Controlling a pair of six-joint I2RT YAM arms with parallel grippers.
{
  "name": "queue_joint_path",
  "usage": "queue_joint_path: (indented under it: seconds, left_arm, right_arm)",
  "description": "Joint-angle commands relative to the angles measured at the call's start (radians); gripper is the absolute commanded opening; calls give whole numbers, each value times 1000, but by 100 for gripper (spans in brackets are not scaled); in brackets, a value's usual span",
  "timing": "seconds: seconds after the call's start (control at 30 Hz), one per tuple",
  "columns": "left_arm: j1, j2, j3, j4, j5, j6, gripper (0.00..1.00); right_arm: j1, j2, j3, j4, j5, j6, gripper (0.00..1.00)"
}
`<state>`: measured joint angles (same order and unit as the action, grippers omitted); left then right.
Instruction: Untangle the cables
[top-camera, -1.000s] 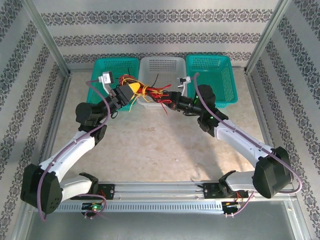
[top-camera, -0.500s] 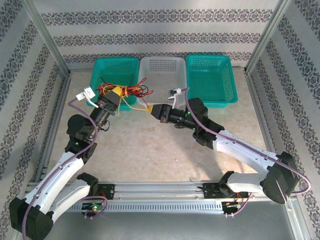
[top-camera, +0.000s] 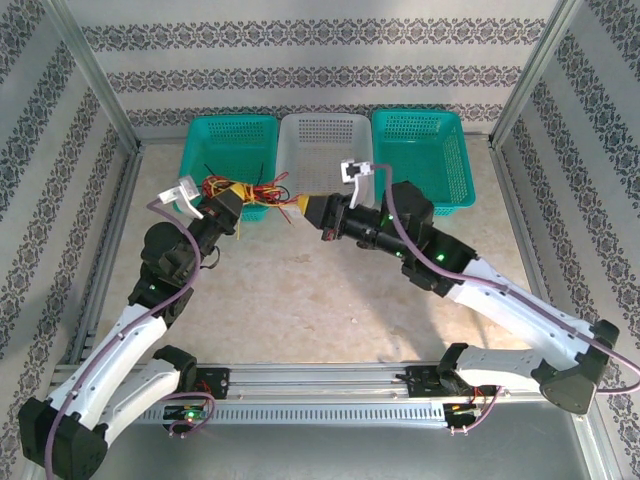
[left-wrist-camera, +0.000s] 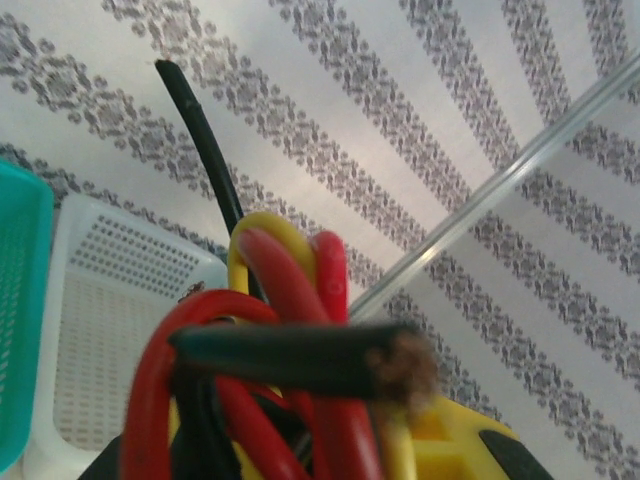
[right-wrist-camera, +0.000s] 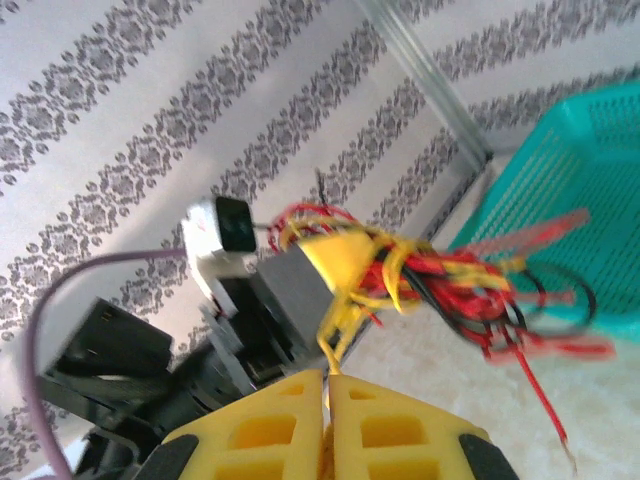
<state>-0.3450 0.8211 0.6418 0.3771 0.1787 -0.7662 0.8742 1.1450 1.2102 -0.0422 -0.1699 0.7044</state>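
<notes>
Tangled yellow, red and black cables, upper left, grasped by the left hand; right hand pinches 1 yellow strand. Left wrist view reveals a bare copper tip.

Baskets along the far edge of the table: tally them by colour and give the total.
Teal baskets: 2
White basket: 1
Total: 3

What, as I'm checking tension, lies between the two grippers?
A yellow cable stretches from the right gripper to the tangle at the left gripper, in the right wrist view.
</notes>
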Motion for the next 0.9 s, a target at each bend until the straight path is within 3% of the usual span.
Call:
queue_joint_path:
  seconds: [0.0, 0.37, 0.63, 0.87]
  left_arm:
    - [14, 29, 25, -20, 79, 45, 0]
    - [12, 130, 27, 29, 371, 60, 0]
    - [10, 187, 23, 178, 593, -7, 0]
    - [9, 223, 25, 244, 714, -53, 0]
  right_arm:
    - [-10, -23, 125, -99, 64, -109, 0]
    - [-86, 73, 324, -239, 53, -118, 0]
    - [-209, 154, 424, -277, -12, -66, 0]
    - [-301, 218, 490, -305, -43, -40, 0]
